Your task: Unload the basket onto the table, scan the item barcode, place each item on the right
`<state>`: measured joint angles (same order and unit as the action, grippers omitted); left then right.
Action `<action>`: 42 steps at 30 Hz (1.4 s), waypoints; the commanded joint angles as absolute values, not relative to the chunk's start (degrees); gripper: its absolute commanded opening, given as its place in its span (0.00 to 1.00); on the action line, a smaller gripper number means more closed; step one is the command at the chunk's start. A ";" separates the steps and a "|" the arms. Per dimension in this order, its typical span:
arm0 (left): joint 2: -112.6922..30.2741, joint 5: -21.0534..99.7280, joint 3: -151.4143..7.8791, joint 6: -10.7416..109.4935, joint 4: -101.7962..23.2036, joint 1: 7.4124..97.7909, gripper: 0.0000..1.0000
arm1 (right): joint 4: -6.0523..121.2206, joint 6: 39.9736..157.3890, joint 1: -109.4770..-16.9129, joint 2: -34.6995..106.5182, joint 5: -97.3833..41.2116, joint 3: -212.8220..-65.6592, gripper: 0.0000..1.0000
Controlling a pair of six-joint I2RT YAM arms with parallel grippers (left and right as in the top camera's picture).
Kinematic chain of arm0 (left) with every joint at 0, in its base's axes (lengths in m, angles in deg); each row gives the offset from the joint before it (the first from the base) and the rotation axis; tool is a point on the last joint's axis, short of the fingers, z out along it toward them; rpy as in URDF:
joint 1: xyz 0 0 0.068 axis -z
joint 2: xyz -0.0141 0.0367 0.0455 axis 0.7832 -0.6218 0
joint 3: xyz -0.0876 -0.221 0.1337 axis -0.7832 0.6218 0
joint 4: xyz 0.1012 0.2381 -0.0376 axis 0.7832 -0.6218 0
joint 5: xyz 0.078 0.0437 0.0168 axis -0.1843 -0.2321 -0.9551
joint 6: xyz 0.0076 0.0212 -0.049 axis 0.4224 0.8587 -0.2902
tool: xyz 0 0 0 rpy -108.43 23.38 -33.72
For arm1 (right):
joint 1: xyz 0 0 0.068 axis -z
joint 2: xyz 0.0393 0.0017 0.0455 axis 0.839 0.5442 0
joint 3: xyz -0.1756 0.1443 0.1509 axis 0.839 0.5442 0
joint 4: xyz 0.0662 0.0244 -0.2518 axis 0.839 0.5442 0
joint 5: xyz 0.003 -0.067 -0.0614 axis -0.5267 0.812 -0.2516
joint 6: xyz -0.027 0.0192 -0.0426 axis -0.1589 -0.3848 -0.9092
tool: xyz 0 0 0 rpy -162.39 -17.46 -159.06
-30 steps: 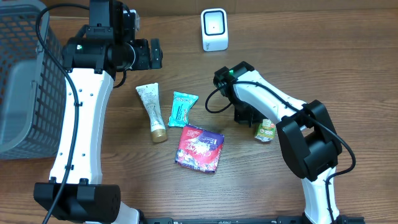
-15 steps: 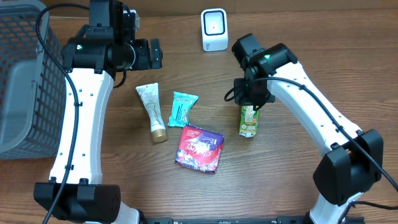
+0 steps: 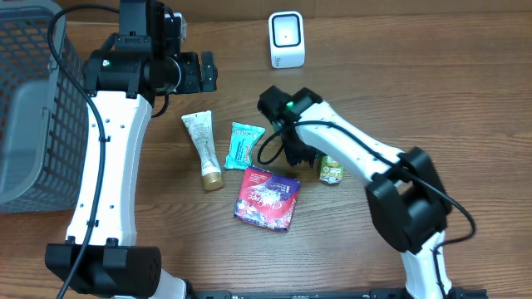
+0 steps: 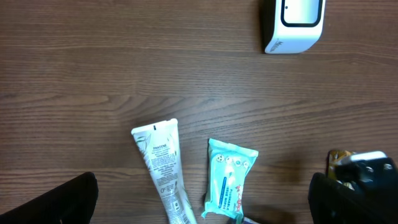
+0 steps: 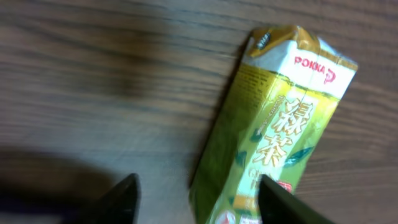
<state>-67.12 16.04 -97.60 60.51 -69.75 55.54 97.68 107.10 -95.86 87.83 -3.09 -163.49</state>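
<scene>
- The right tool [image 5: 199, 186] hangs low over the desk [image 3: 449, 91] with its jaws standing apart. It clamps nothing.
- The green tea carton [image 5: 273, 118] lies flat on its side on the desk. Its lower end reaches in between the spread fingers, but a clear gap of wood shows between it and the finger on the left of the right wrist view.
- In the overhead view the carton sits just beside the right arm, near the purple packet [image 3: 266, 198] and well apart from the scanner [image 3: 287, 39] at the far edge of the desk.
- The face of the carton that shows carries only the brand and printed characters. No barcode is visible, and I cannot tell where it lies.
- The left tool [image 3: 206, 71] is held high near the far edge, jaws wide apart and empty, looking down on the tube [image 4: 163, 168] and the teal packet [image 4: 227, 180].
- Progress, as a judgement: nothing is at the scanner now, and no picture tells whether the carton has registered a scan.
- The tube, the teal packet and the purple packet all lie loose on the desk, so most of the work seems to remain. The basket [image 3: 25, 108] stands at the left.
</scene>
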 commanded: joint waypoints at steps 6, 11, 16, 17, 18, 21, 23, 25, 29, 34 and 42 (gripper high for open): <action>-67.49 16.65 -97.76 61.63 -69.58 54.99 1.00 | 99.58 108.80 -96.52 94.56 7.57 -163.14 0.62; -67.49 16.65 -97.76 61.63 -69.56 54.99 1.00 | 100.81 108.78 -96.60 97.16 8.45 -162.94 0.62; -67.49 16.65 -97.76 61.63 -69.58 54.99 1.00 | 101.02 108.80 -96.60 97.82 8.45 -160.50 0.46; -67.49 16.65 -97.76 61.63 -69.56 54.99 1.00 | 101.18 108.80 -96.58 97.82 8.43 -160.08 0.37; -67.49 16.65 -97.76 61.63 -69.58 54.99 1.00 | 101.20 108.82 -96.58 97.82 8.38 -159.80 0.27; -67.49 16.65 -97.76 61.63 -69.58 54.99 1.00 | 101.44 108.82 -96.58 97.80 7.01 -159.93 0.04; -67.49 16.65 -97.76 61.63 -69.58 54.99 1.00 | 101.79 108.82 -96.58 97.69 5.48 -160.39 0.04; -67.49 16.65 -97.76 61.63 -69.58 54.99 1.00 | 102.49 108.80 -96.58 97.40 3.20 -161.57 0.04; -67.49 16.65 -97.76 61.63 -69.58 54.99 1.00 | 102.05 107.53 -96.54 93.45 -4.84 -164.15 0.04; -67.49 16.65 -97.76 61.63 -69.58 54.99 1.00 | 92.35 100.60 -93.13 83.11 -32.91 -163.88 0.04; -67.49 16.65 -97.76 61.63 -69.58 54.99 1.00 | 78.38 97.13 -85.22 81.99 -59.22 -156.06 0.04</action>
<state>-67.12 16.04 -97.60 60.49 -69.78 55.54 80.74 98.68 -88.49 83.46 -44.53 -160.87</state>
